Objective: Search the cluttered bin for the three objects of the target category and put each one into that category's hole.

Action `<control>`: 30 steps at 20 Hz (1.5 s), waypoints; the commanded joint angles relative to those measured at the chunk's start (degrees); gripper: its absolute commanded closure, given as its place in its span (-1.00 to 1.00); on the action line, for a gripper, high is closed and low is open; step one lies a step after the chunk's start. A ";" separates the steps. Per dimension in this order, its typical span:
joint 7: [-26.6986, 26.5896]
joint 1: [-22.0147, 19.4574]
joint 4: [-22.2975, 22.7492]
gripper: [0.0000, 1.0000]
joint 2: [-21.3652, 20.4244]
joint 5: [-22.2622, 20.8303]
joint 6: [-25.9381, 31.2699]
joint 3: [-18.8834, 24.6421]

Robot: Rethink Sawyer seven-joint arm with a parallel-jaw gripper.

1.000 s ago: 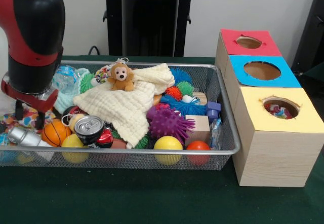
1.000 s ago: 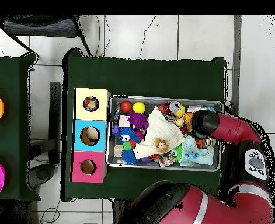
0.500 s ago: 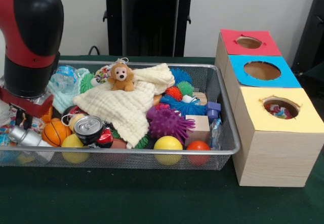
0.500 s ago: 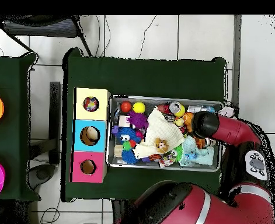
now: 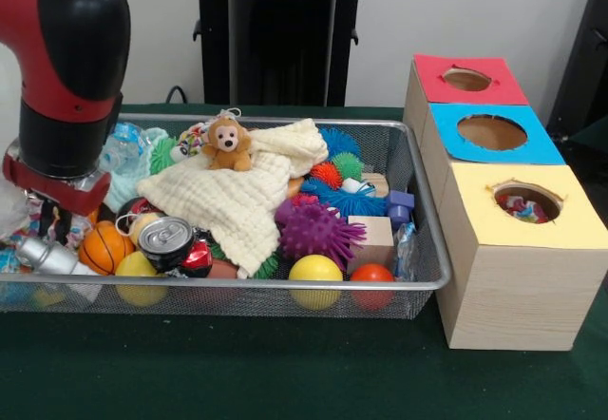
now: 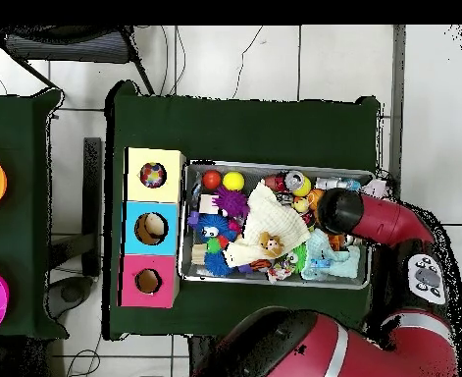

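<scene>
Lighting: even, bright, diffuse, no single source evident | Shadows: soft, faint under wire bin (image 5: 418, 287) and boxes (image 5: 503, 277) on dark cloth | Glare: small highlights on can (image 5: 167, 237) top, balls | Focus: front view mildly soft; overhead view coarser

We see our red and black arm (image 5: 66, 68) reaching down over the left end of the wire bin (image 5: 418, 182); its gripper (image 5: 49, 213) sits low inside, fingers partly hidden from us.
</scene>
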 commanded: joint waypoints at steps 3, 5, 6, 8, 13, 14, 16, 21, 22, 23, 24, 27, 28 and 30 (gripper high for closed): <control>0.25 -0.02 12.02 1.00 -11.73 3.36 9.38 8.30; -0.68 -0.84 14.76 1.00 -15.10 4.26 9.39 10.41; -0.98 -1.39 16.30 1.00 -16.62 4.53 8.24 11.62; -1.24 -2.16 18.86 1.00 -19.54 5.18 6.23 13.85; -0.31 -1.10 21.89 1.00 -24.74 7.25 9.37 15.29; -0.01 -1.02 22.52 1.00 -25.62 7.64 9.45 15.63; 0.70 -1.91 24.24 1.00 -26.97 8.54 5.96 17.51; 2.88 -2.66 26.72 1.00 -28.79 10.77 1.87 20.04; 3.64 -2.49 27.19 1.00 -28.97 11.44 1.20 20.58; 4.00 -2.37 27.98 1.00 -29.59 11.81 0.55 20.97; 4.48 -2.37 28.76 1.00 -29.77 12.24 -0.56 21.66; 6.26 -2.08 30.75 1.00 -30.17 13.20 -4.25 23.28; 7.13 -1.69 31.21 1.00 -30.29 13.37 -5.74 23.59; 8.41 -0.43 31.35 1.00 -30.57 13.59 -6.45 23.09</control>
